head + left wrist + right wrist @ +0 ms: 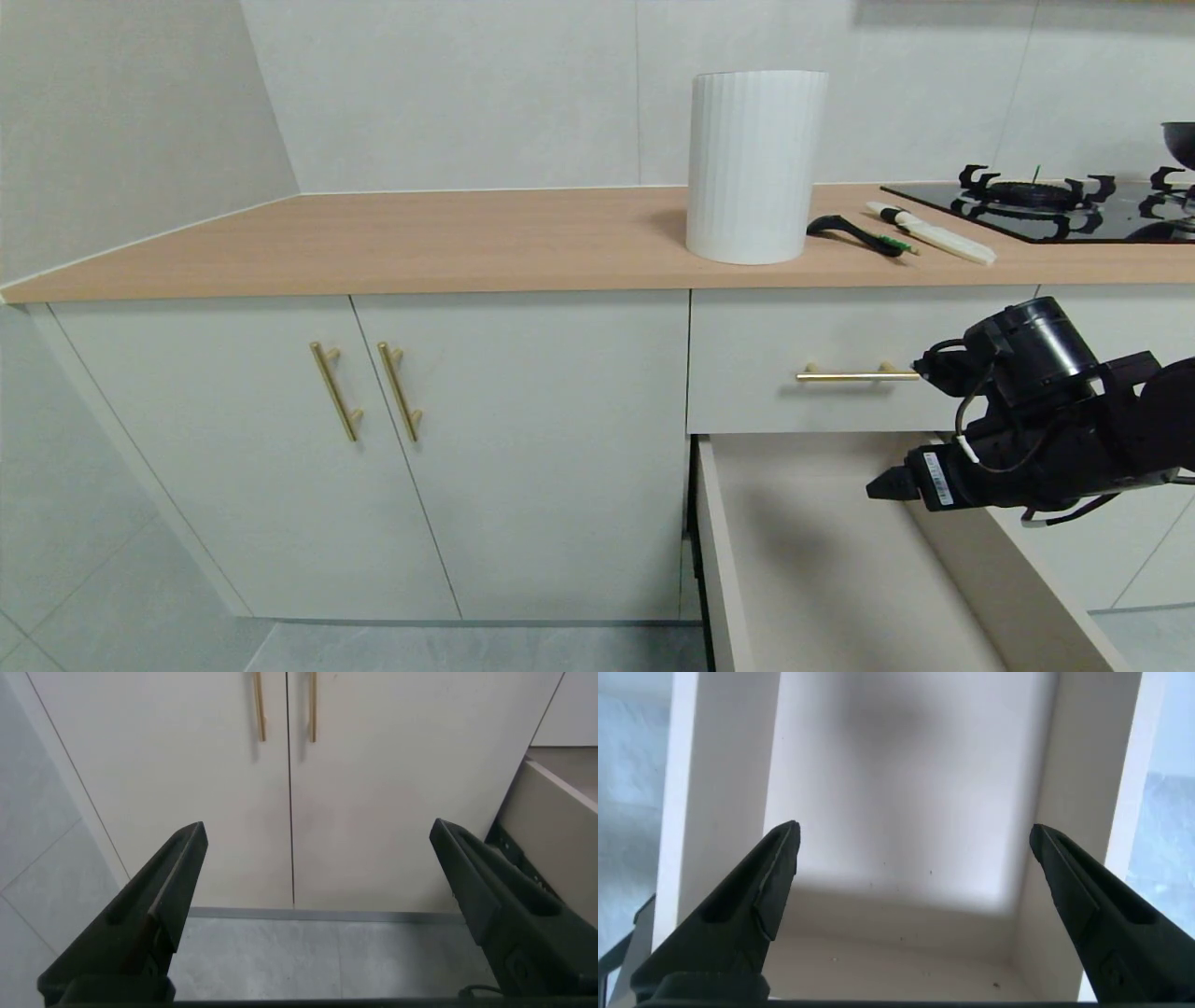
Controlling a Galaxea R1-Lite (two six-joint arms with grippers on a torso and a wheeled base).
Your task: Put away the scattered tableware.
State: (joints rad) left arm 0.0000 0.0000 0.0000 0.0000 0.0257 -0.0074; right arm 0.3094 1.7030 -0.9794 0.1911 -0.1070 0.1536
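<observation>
On the wooden counter (420,243), a black utensil (851,231) and a white knife (934,237) lie side by side, just right of a tall white ribbed holder (756,168). Below them the lower drawer (714,541) stands pulled out with nothing inside it. My right gripper (882,487) hangs over this drawer, well below the counter. In the right wrist view it (915,833) is open, looking down at the bare drawer bottom (906,784). My left gripper (318,835) is open and holds nothing, low down and facing the cabinet doors (374,784).
A black gas hob (1055,205) takes up the counter's right end. The upper drawer with a gold handle (857,375) is shut, right behind my right wrist. Two cabinet doors with gold handles (369,390) are shut at the left. Grey tiled floor (308,957) lies below.
</observation>
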